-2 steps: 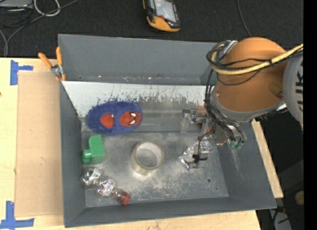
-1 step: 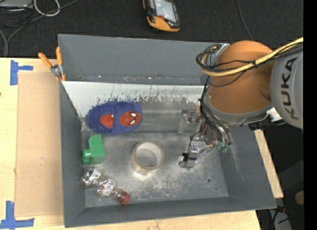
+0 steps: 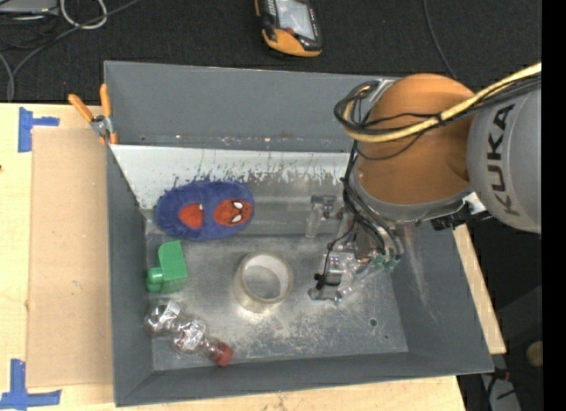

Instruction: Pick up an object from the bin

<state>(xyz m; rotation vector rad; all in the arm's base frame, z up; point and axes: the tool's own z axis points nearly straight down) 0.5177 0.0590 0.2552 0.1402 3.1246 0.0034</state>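
Observation:
My gripper (image 3: 329,284) reaches down to the bin floor right of centre, its fingertips close above the grey metal with nothing visible between them. Just to its left lies a roll of clear tape (image 3: 263,280), flat on the floor and a short gap away from the fingers. One of the gripper's fingers is spread open toward the back wall.
A blue furry toy with two red faces (image 3: 206,210) lies at the back left. Below it stands a green block (image 3: 168,267). A crumpled clear bottle with a red cap (image 3: 187,334) lies at the front left. The orange-covered arm overhangs the bin's right side.

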